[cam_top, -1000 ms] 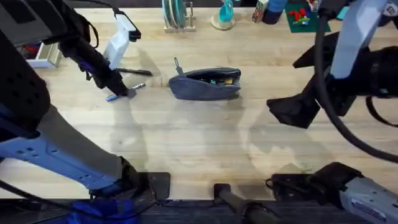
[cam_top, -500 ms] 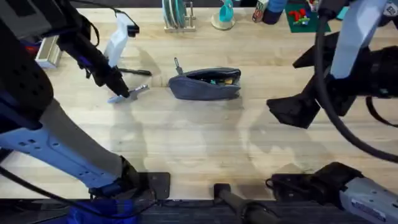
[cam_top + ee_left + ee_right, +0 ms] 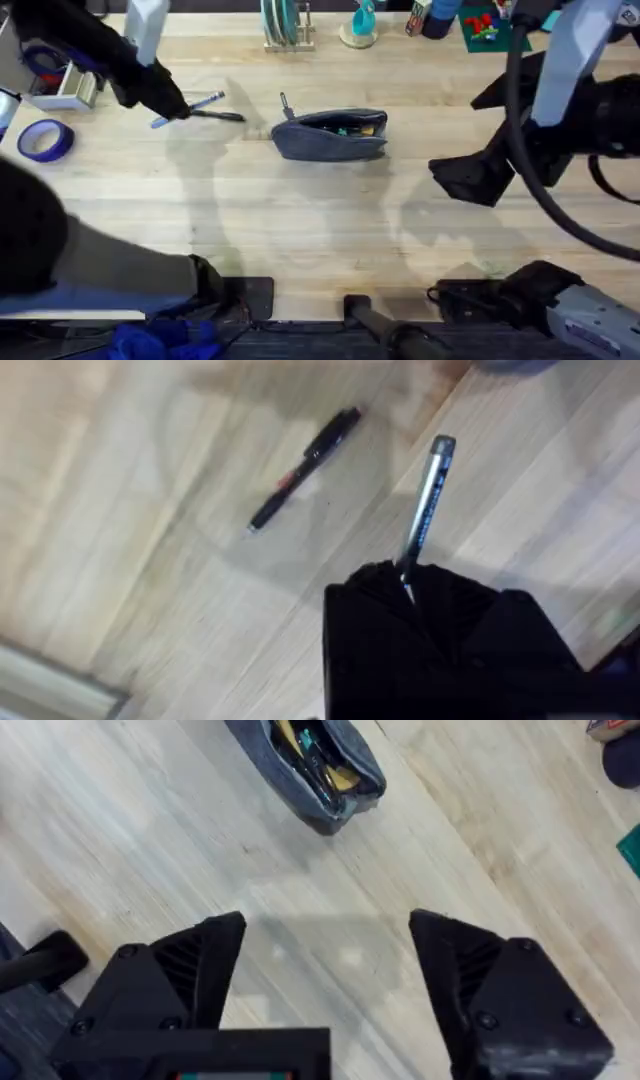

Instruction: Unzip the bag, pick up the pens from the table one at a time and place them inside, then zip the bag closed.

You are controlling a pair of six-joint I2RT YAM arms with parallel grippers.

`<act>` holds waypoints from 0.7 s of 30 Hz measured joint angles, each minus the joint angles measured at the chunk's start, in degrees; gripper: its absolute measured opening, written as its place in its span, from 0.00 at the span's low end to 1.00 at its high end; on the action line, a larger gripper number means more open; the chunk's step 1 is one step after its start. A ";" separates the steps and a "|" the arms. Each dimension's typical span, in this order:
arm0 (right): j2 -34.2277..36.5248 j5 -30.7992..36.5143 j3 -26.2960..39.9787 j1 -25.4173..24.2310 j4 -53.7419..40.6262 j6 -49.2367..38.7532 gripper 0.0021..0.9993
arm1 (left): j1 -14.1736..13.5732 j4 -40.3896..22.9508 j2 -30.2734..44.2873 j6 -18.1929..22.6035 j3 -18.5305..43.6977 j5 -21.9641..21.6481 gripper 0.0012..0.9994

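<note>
Pale planked wooden bench (image 3: 330, 220) carries an unzipped grey-blue fabric bag (image 3: 332, 135) and slim black pen (image 3: 305, 455). Left gripper (image 3: 410, 592) pinches the silvery pen (image 3: 427, 490); right gripper (image 3: 328, 942) gapes wide.

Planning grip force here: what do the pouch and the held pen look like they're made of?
The pouch: soft grey-blue matte fabric, sagging open, probably woven cloth. The silvery pen, clamped in the left end effector: smooth, slightly shiny barrel, so metal or metallic-finish plastic; I cannot tell which.
</note>
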 joint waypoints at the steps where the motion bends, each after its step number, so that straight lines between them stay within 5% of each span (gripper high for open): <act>1: 0.00 0.00 0.00 0.00 0.00 0.00 1.00 | 0.00 -0.13 -1.51 -0.14 0.00 0.56 0.04; 8: 0.00 0.02 0.00 0.00 0.00 0.00 1.00 | -1.94 -2.14 -12.45 -3.30 0.04 3.22 0.04; 21: 0.00 0.02 0.00 0.00 0.00 0.00 1.00 | -16.31 -2.93 -18.86 -3.72 0.15 4.39 0.04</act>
